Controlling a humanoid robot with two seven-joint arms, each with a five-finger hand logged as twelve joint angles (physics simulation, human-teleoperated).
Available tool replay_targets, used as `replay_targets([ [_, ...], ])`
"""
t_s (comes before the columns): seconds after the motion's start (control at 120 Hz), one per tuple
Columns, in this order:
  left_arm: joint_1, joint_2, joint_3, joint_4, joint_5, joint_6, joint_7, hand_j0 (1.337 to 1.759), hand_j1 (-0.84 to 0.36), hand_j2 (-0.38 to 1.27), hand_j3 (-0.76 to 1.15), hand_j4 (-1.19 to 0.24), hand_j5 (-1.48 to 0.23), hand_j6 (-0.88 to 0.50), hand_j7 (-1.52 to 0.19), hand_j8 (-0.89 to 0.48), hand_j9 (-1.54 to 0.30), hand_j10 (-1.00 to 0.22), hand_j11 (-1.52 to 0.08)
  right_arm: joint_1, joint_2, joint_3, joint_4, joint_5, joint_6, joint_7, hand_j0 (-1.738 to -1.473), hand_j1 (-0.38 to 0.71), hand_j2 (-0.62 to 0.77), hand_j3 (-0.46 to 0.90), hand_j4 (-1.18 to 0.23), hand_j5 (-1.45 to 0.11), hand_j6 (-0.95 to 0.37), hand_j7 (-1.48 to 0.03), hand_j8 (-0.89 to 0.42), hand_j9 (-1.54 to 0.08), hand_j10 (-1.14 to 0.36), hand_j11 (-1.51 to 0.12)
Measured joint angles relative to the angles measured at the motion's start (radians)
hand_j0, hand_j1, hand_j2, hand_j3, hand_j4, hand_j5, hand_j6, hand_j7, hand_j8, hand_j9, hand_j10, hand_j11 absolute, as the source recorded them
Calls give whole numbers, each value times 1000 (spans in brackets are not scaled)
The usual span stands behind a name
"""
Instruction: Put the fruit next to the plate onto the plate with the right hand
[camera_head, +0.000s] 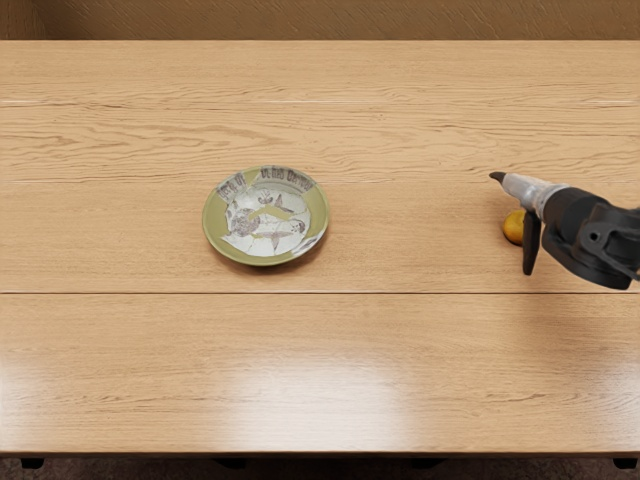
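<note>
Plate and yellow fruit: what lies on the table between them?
Nothing: in the head view only bare table separates the plate from the fruit. The right hand shows at the fruit's right side, not between.

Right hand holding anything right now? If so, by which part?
Nothing held. The right hand hovers with fingers spread beside the yellow fruit, which lies on the table, well apart from the plate.

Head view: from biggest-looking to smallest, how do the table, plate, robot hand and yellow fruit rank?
1. table, by far.
2. plate and right hand: similar; the hand is cut off by the picture's edge, so they are left unranked.
3. yellow fruit, partly hidden by the hand.
</note>
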Motion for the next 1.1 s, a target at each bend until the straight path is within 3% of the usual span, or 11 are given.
replay_targets([
  [0.183, 0, 0, 0, 0, 0, 0, 0, 1658, 325, 4, 0, -21, -27, -21, -27, -21, -26, -21, -26, -13, 7, 1, -2, -15, -26, 0, -1658, -331, -1, 0, -21, -22, -23, -21, -21, -22, -20, -21],
  [0.583, 0, 0, 0, 0, 0, 0, 0, 1658, 325, 4, 0, -21, -26, -21, -26, -21, -26, -21, -26, -27, 9, -2, -20, -29, -34, 0, -1658, -186, -25, 0, -142, -179, -145, -179, -143, -179, -141, -179],
  [1.1, 0, 0, 0, 0, 0, 0, 0, 1658, 325, 4, 0, -21, -26, -21, -26, -21, -26, -20, -26, -28, 37, -14, -26, -114, -58, 0, -1658, -153, -30, 0, -170, -215, -173, -215, -171, -215, -169, -215],
])
